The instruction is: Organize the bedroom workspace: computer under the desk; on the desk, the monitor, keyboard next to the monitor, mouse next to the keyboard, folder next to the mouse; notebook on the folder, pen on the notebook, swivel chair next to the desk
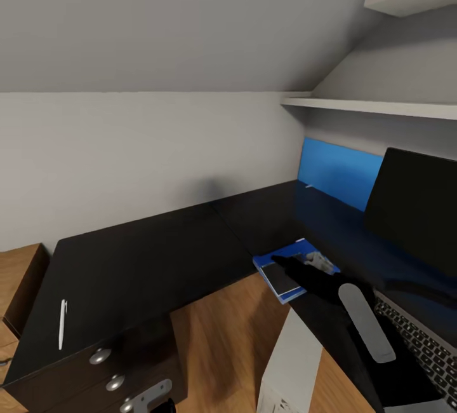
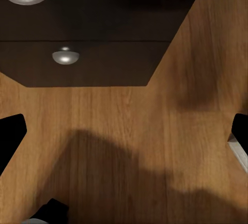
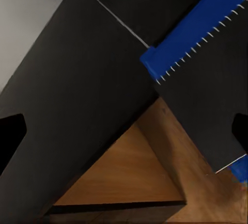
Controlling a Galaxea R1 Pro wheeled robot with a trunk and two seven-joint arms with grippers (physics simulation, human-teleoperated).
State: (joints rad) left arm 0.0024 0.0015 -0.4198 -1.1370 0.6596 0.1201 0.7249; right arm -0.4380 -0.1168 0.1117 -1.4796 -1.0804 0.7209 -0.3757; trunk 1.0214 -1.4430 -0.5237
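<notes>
The glossy black L-shaped desk [image 1: 146, 260] fills the middle of the head view. On its inner corner lies the blue folder [image 1: 293, 253] with the dark grey notebook [image 1: 281, 279] on top; the right wrist view shows the notebook [image 3: 206, 90] with its spiral edge over the folder [image 3: 181, 43]. My right gripper [image 1: 298, 267] hovers just above them, open [image 3: 124, 133], nothing between its fingers. The white pen [image 1: 62, 324] lies alone at the desk's left end. At the right stand the monitor [image 1: 416, 206] and the keyboard [image 1: 422, 343]. The white computer [image 1: 292, 362] stands on the floor. My left gripper [image 2: 124, 131] is open over the floor.
Drawers with round silver knobs [image 1: 100, 356] sit under the desk's left end, seen close in the left wrist view [image 2: 65, 56]. A blue panel [image 1: 336, 171] leans on the back wall. White shelves [image 1: 381, 107] hang above the monitor. A light-wood dresser [image 1: 19, 279] stands at the far left.
</notes>
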